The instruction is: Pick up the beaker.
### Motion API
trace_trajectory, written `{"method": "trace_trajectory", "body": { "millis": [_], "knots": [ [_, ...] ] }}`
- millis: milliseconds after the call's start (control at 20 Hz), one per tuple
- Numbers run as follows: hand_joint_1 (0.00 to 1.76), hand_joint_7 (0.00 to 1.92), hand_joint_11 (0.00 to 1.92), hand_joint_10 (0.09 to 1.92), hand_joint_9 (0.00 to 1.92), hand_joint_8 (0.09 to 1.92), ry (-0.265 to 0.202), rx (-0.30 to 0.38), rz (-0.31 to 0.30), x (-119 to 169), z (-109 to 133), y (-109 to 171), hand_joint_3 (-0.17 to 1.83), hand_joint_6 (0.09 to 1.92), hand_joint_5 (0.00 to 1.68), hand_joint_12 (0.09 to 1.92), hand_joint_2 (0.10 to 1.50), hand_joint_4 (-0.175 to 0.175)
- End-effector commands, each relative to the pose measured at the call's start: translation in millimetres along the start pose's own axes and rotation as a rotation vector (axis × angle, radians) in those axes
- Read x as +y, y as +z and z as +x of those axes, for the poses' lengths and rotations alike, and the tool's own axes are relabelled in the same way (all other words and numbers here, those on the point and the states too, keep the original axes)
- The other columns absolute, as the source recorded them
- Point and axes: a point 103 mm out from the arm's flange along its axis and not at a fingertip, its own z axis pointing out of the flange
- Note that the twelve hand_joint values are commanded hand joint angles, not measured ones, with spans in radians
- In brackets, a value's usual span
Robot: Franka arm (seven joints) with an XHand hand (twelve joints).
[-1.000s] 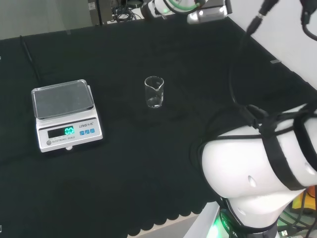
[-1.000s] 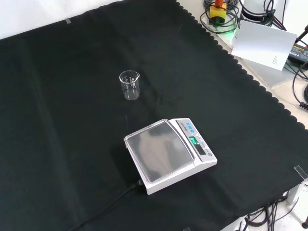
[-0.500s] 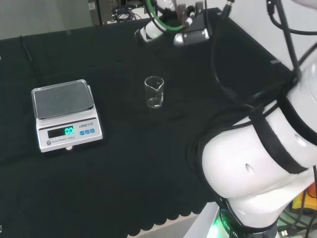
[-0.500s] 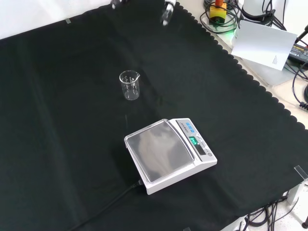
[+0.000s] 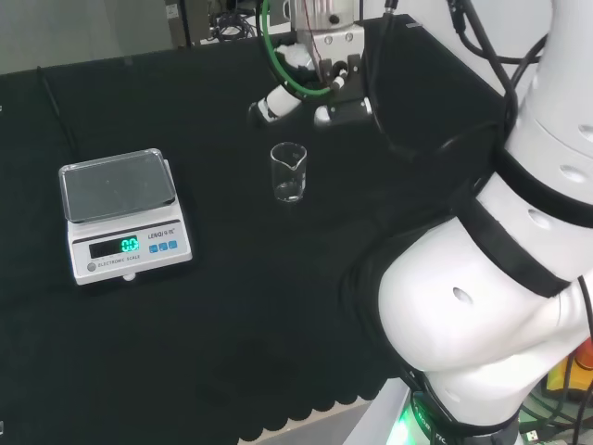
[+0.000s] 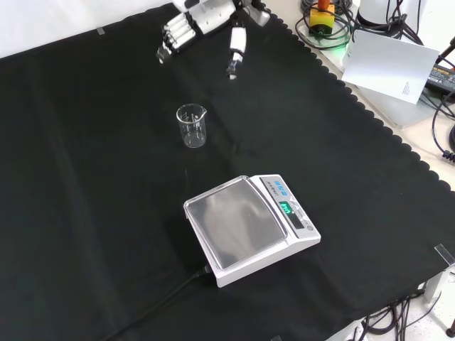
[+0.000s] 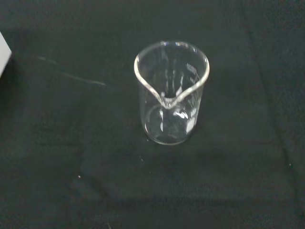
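Observation:
A small clear glass beaker (image 5: 289,172) stands upright and empty on the black cloth near its middle, also seen in the front view (image 6: 192,126) and large in the wrist view (image 7: 170,93), spout towards the camera. The hand (image 5: 310,97) hovers above the cloth just behind and right of the beaker in the head view. In the front view the hand (image 6: 202,20) hangs at the top, above the beaker, with straight spread fingers (image 6: 173,37) and thumb (image 6: 235,48) pointing down. It holds nothing and is apart from the beaker.
A white digital scale (image 5: 121,215) with a steel pan stands left of the beaker in the head view, nearer in the front view (image 6: 250,227); its black cord (image 6: 153,304) runs off across the cloth. The arm's white links (image 5: 500,306) rise at the head view's right.
The hand has come down and closer to the beaker, entering the front view from the top. The arm's links have swung upward. Beaker and scale have not moved.

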Motion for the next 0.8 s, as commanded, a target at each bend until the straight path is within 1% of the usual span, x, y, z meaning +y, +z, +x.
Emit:
{"method": "trace_trajectory", "body": {
  "millis": [50, 250, 350, 500, 800],
  "knots": [
    [0.45, 0.0, 0.0, 0.83, 0.03, 0.37, -0.017, 0.05, 0.02, 53.0, -0.7, 61.9, 0.16, 0.09, 0.0, 1.24, 0.72, 0.006],
    [0.44, 0.0, 0.0, 0.83, 0.03, 0.37, -0.017, 0.093, 0.031, 67.9, -1.5, 81.6, 0.16, 0.09, 0.0, 1.24, 0.72, 0.006],
    [0.44, 0.0, 0.0, 0.83, 0.03, 0.37, -0.023, 0.098, 0.045, 74.0, 0.9, 94.4, 0.16, 0.09, 0.0, 1.24, 0.72, 0.006],
    [0.44, 0.0, 0.0, 0.83, 0.03, 0.37, -0.019, 0.111, 0.068, 81.1, -1.1, 112.1, 0.16, 0.09, 0.0, 1.24, 0.72, 0.006],
    [0.44, 0.0, 0.0, 0.83, 0.03, 0.37, 0.006, 0.108, 0.071, 94.9, -14.9, 125.4, 0.15, 0.09, 0.0, 1.23, 0.72, 0.005]
  ]
}}
